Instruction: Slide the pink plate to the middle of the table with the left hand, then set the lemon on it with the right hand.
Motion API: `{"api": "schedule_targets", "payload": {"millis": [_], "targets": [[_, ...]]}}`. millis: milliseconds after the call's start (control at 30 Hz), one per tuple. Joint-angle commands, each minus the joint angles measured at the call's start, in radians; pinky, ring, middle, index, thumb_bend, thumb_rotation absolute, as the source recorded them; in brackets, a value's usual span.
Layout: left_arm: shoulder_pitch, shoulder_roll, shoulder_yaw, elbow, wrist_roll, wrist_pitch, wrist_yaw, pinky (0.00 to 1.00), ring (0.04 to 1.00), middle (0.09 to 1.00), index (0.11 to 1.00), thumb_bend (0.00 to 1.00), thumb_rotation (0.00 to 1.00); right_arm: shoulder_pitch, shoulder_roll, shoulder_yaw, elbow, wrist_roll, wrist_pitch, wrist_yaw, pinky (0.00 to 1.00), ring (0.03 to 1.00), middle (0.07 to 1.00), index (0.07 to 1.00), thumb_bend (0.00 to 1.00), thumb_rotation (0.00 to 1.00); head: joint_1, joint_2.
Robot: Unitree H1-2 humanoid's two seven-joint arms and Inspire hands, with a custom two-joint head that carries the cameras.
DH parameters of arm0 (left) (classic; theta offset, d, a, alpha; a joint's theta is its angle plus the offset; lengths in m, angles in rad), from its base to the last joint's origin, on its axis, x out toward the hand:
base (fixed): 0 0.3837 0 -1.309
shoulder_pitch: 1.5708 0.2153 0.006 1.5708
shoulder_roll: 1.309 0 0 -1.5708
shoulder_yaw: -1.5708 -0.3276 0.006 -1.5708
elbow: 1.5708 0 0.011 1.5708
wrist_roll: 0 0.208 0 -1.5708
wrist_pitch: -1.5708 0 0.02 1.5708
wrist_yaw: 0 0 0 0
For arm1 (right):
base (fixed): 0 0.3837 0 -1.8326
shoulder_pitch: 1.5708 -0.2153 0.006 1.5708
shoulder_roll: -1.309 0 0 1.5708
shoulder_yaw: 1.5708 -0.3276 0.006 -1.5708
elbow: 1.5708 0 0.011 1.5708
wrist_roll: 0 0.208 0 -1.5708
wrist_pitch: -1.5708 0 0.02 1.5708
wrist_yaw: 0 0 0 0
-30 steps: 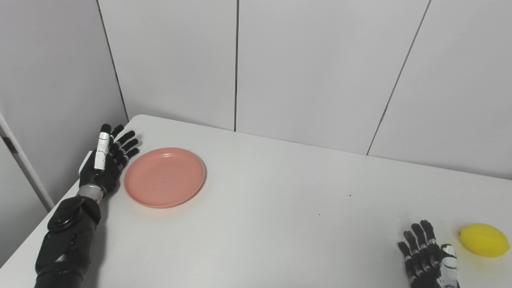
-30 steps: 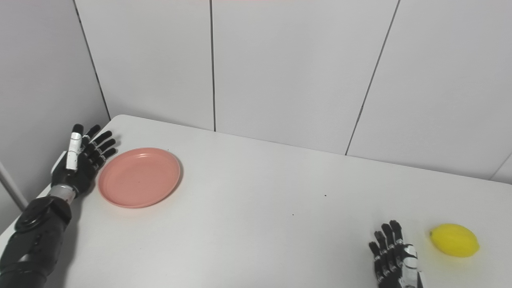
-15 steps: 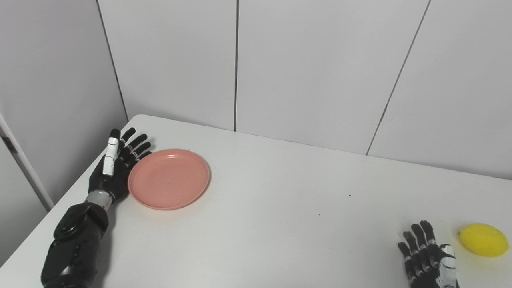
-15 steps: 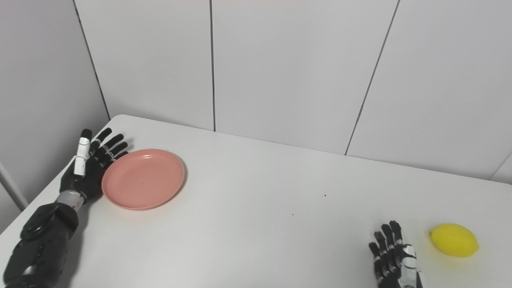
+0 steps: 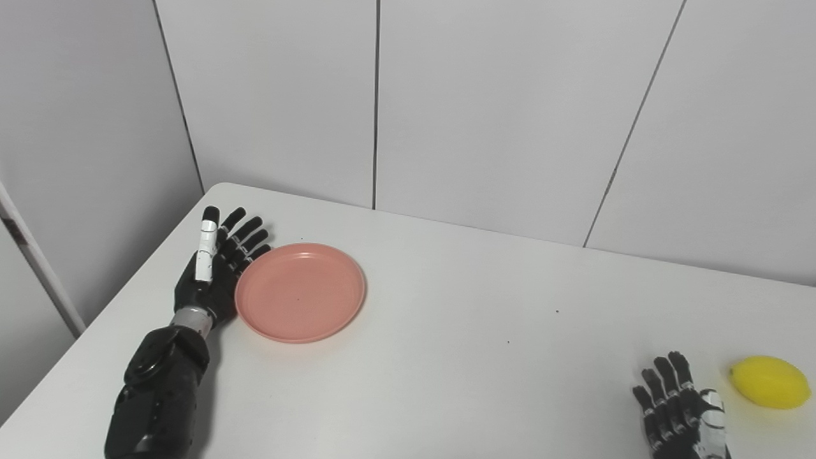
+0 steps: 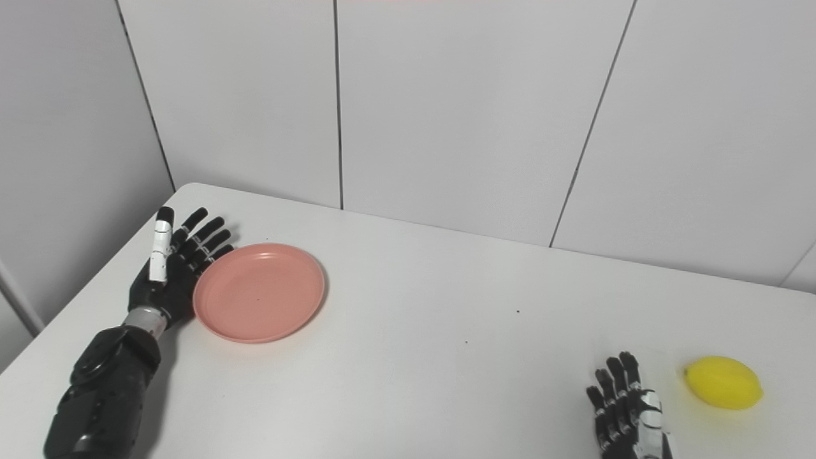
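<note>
The pink plate [image 5: 299, 292] lies flat on the left part of the white table [image 5: 446, 357]. My left hand [image 5: 213, 274] stands open on its edge, its fingers straight, pressed against the plate's left rim. A yellow lemon [image 5: 770, 382] rests near the table's right front corner. My right hand [image 5: 682, 417] sits open on the table just left of the lemon, apart from it, partly cut off by the bottom of the picture.
Grey wall panels [image 5: 484, 108] close off the table at the back and left. The table's left edge runs close behind my left arm [image 5: 156, 395]. Bare tabletop lies between the plate and the lemon.
My left hand has pushed the pink plate to the right, away from the table's left edge. The right hand and the lemon have stayed where they were.
</note>
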Motion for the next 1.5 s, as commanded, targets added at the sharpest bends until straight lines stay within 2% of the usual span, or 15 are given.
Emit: {"api": "schedule_targets", "payload": {"millis": [0, 300, 500, 867, 1033, 1467], "targets": [[-0.005, -0.011, -0.005, -0.022, -0.003, 0.032, 0.029, 0.84, 0.849, 0.834, 0.878, 0.89, 0.80, 0.026, 0.014, 0.011, 0.022, 0.010, -0.013, 0.019, 1.00, 1.000, 1.000, 1.000, 0.65, 0.98, 0.000, 0.002], [-0.007, -0.063, -0.008, -0.060, 0.003, 0.057, 0.095, 0.82, 0.832, 0.809, 0.868, 0.87, 0.79, 0.028, 0.026, 0.010, 0.012, -0.003, -0.006, 0.005, 1.00, 0.990, 1.000, 1.000, 0.67, 0.96, -0.003, 0.006], [0.001, -0.087, -0.030, -0.074, 0.007, 0.064, 0.105, 0.84, 0.822, 0.819, 0.874, 0.86, 0.82, 0.031, 0.028, 0.013, 0.006, -0.008, -0.005, 0.008, 1.00, 0.993, 1.000, 1.000, 0.68, 0.96, -0.005, 0.011], [0.012, -0.117, -0.057, -0.044, -0.011, 0.070, 0.081, 0.88, 0.855, 0.850, 0.887, 0.84, 0.81, 0.030, 0.033, 0.016, -0.003, 0.001, 0.004, 0.007, 1.00, 0.997, 1.000, 0.999, 0.68, 0.95, -0.009, 0.017], [0.019, -0.125, -0.077, -0.027, 0.001, 0.059, 0.062, 0.86, 0.852, 0.839, 0.890, 0.84, 0.81, 0.028, 0.029, 0.021, 0.000, -0.009, -0.005, 0.011, 1.00, 0.995, 1.000, 1.000, 0.68, 0.96, -0.009, 0.018], [0.021, -0.147, -0.115, -0.043, 0.012, 0.077, 0.058, 0.88, 0.860, 0.857, 0.913, 0.84, 0.81, 0.029, 0.042, 0.027, -0.011, -0.020, -0.002, -0.003, 1.00, 0.983, 1.000, 0.999, 0.69, 0.94, -0.016, 0.022]]}}
